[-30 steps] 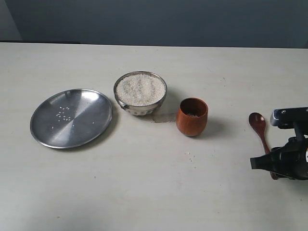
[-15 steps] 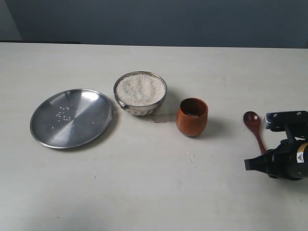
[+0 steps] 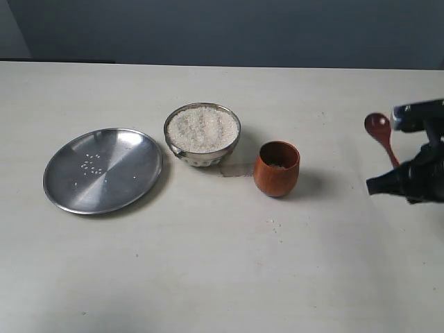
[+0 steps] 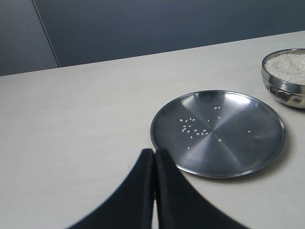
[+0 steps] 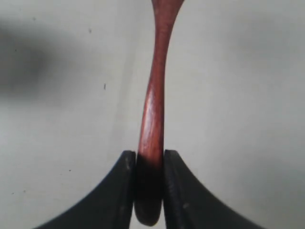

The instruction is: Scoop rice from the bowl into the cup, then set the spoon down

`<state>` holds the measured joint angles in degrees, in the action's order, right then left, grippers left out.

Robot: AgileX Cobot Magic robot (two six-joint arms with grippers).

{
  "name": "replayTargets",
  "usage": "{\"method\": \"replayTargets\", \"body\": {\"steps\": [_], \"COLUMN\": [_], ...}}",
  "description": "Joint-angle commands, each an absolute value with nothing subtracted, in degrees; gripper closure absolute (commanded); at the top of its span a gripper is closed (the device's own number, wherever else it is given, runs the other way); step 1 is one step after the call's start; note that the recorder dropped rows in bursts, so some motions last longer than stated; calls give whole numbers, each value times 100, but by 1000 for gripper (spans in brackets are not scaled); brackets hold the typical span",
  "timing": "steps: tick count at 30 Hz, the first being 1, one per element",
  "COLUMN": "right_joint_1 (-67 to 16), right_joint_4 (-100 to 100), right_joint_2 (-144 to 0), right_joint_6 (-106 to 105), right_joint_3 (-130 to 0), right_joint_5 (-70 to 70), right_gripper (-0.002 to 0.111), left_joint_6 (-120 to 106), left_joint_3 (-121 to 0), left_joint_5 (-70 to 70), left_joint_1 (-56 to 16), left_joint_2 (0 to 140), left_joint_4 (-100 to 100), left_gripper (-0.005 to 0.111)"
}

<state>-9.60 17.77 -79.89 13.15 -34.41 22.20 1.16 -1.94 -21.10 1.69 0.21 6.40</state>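
Since half a second earlier, our right gripper [image 5: 150, 164] had carried the spoon [image 3: 380, 129] higher in the exterior view, clenched on its handle, well right of the cup [image 3: 276, 168]. The plate [image 3: 103, 170] lay leftmost, then the bowl [image 3: 202, 154] of rice [image 3: 202, 129]. Our left gripper [image 4: 154, 160] hung pinched together, empty.

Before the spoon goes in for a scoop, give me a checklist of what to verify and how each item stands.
1. Grip: right gripper shut on the spoon near the handle's end: ok.
2. Bowl upright, rice filling it to the rim: ok.
3. Cup upright, mouth open, apart from the bowl: ok.
4. Straight path to the bowl: the cup stands between, so the spoon likely has to go over it: not ok.
5. Left gripper shut, by the plate, away from the bowl: ok.
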Motion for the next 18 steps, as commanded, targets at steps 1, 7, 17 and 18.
{"method": "replayTargets", "body": {"steps": [1,7,17,18], "right_joint_1": [-1423,-2641,-4496,-4626], "right_joint_4": [1483,1524,3265,3566], "right_joint_2": [-7805,-8463,-10572,-10773], "right_joint_6": [0,-215,-164,-164], "right_joint_3": [-4775,-6962,-8969,-9120], "right_joint_5": [4089,5891,6996,6996], "right_gripper": [109,109,109,109], "left_joint_6": [122,122,122,122], "left_joint_3": [-177,-177,-177,-177], "left_joint_5": [-2096,-2096,-2096,-2096], "left_joint_1": [176,176,176,176], "left_joint_2": [0,0,0,0], "left_joint_4": [673,673,673,673], "left_gripper": [106,106,106,106]}}
